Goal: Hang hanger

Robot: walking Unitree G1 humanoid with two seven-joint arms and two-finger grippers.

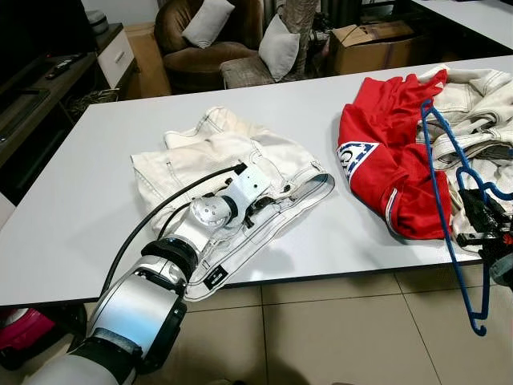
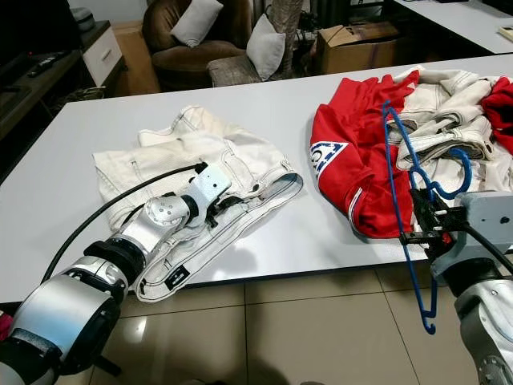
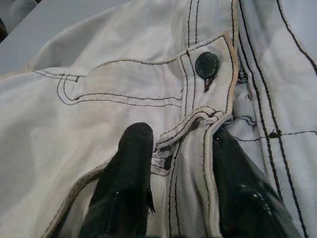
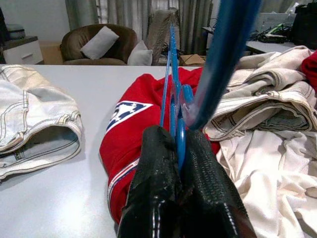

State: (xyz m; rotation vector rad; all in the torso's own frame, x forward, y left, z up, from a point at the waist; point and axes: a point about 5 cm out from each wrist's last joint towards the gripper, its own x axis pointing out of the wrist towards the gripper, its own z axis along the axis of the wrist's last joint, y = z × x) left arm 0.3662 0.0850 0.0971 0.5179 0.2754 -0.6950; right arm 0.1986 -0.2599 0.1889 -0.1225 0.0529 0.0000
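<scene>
Right now we stand at a big white table (image 1: 72,216) with clothes on it. White jeans (image 1: 216,160) lie spread out near our left side. A red shirt (image 1: 385,160) lies on the right part of the table, and a heap of more white clothes (image 1: 481,104) sits just past it.

Our left gripper (image 1: 268,200) rests on the jeans at the waistband. Its two black fingers (image 3: 126,173) sit a little apart with the band's edge between them, just below the dark button (image 3: 207,64). We think the jeans are soft and floppy and fairly heavy, so the thick band is a good place to hold.

Our right gripper (image 2: 421,220) is squeezed tight on the blue hanger (image 2: 401,160). We hold it near the neck, under the hook. The hanger hangs at the table's right front edge, part over the red shirt and part down past the edge toward the tiled floor (image 1: 337,337). It looks thin, light and stiff, and maybe slippery, so it could twist in our grip.

We think the red shirt and the heap could catch the hanger if we swing it low. Far behind the table are a brown armchair (image 1: 192,48) with grey pillows (image 1: 207,20) and a cardboard box (image 1: 373,44), well out of our way
</scene>
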